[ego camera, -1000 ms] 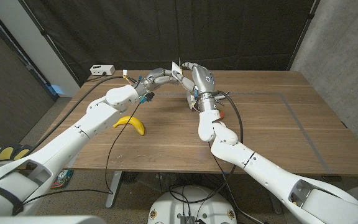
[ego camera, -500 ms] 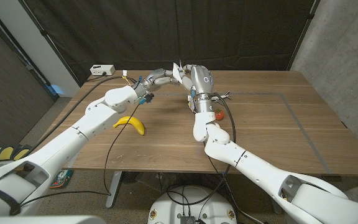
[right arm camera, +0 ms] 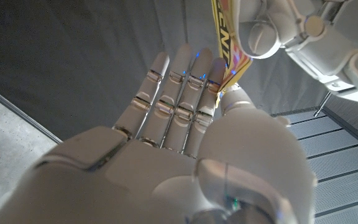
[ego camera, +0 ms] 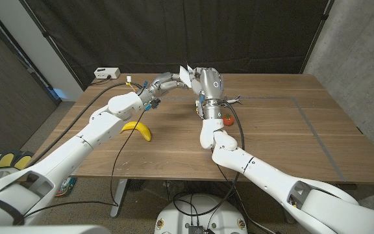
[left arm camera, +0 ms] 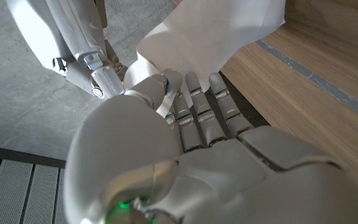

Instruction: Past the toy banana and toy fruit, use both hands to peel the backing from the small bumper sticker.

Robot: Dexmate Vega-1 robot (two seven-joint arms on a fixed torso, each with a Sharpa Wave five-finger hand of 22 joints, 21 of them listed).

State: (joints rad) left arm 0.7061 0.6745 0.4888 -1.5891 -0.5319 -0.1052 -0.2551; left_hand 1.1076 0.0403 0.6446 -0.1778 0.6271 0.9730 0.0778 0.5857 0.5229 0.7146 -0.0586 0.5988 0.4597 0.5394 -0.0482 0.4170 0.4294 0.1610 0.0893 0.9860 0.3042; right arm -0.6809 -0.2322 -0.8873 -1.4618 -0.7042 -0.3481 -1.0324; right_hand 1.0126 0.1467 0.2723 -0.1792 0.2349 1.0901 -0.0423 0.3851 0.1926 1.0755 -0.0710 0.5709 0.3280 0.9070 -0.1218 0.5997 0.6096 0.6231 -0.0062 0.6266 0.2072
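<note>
Both hands are meeting up at the far middle of the tabletop (ego camera: 278,130), raised above the wood, and the small bumper sticker (ego camera: 186,71) is caught right between them. Left hand (ego camera: 166,80) is reaching in from the left, and in its wrist view the thumb is pressing the white sheet (left arm camera: 210,31) against the fingers (left arm camera: 194,102), which are lying close together under it. Right hand (ego camera: 203,77) is coming up from the near side, forearm standing steeply, and its wrist view is showing the sticker's yellow printed strip (right arm camera: 229,46) pinched between thumb and the nearest fingers (right arm camera: 188,93), the others lying straight and side by side. So each hand is gripping the sticker, held in the air above the tabletop's far part, white backing facing the left wrist camera and the printed face showing to the right one. Whether the two layers are parting, I cannot tell from here.

Nearer in, the toy banana (ego camera: 137,129) is lying on the wood left of centre, under the left forearm's line. A red toy fruit (ego camera: 228,119) is sitting just beside the right wrist, partly hidden by it. Far left, a small white box (ego camera: 106,73) is resting at the tabletop's corner with a cable running off it.
</note>
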